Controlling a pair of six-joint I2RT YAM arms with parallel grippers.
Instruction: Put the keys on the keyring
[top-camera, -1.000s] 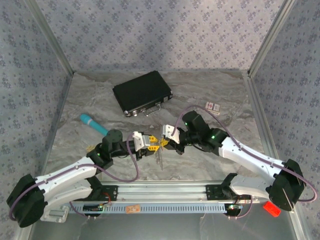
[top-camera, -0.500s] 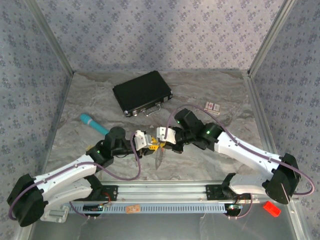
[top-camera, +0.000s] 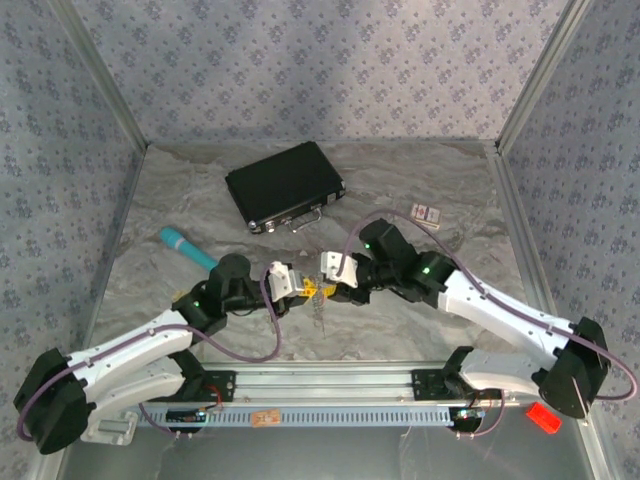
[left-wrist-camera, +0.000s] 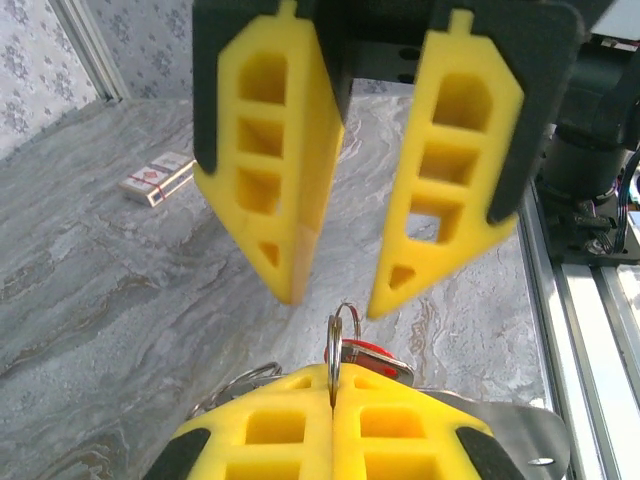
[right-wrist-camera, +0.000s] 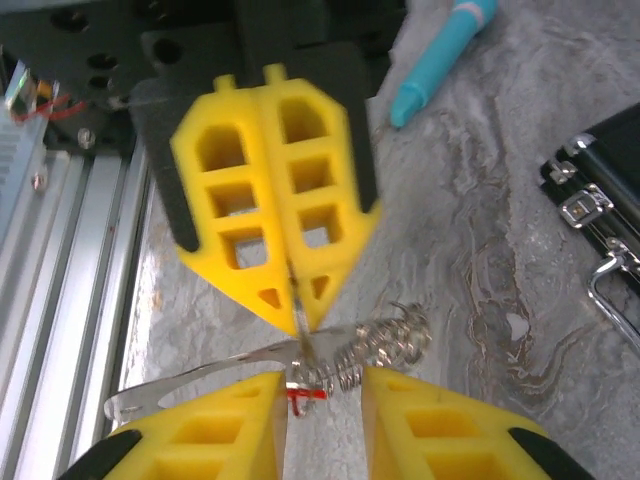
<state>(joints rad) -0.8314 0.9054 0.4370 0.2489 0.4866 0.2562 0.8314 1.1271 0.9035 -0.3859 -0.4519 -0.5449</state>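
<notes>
Keys (right-wrist-camera: 180, 388): tiny, thin, light bits of metal. They are stiff, smooth and slippy, so a weak pinch may lose them. One has a red head (left-wrist-camera: 372, 352). They hang between the two arms, above the table (top-camera: 400, 335), right by the keyring.
Keyring (left-wrist-camera: 335, 322): a thin grey wire ring with a chain-like coil on it. It looks light and a bit springy. I think it will swing and twist if bumped.
Left end effector (left-wrist-camera: 333, 380): pressed together, pinching the keyring by its edge.
Right end effector (left-wrist-camera: 330, 290): spread, with one finger on each side of the ring. I cannot tell if it touches anything.
Where to hold: a key by its flat head, so its hole is free. The keyring away from its opening.
Around: a teal stick (top-camera: 188, 248) on the left, a black case (top-camera: 285, 185) further back and a small card box (top-camera: 427, 212) on the right. All are well apart from the keys.
In the way: the yellow fingers sit tip to tip, so there is little room. The hanging keys may catch on them.
</notes>
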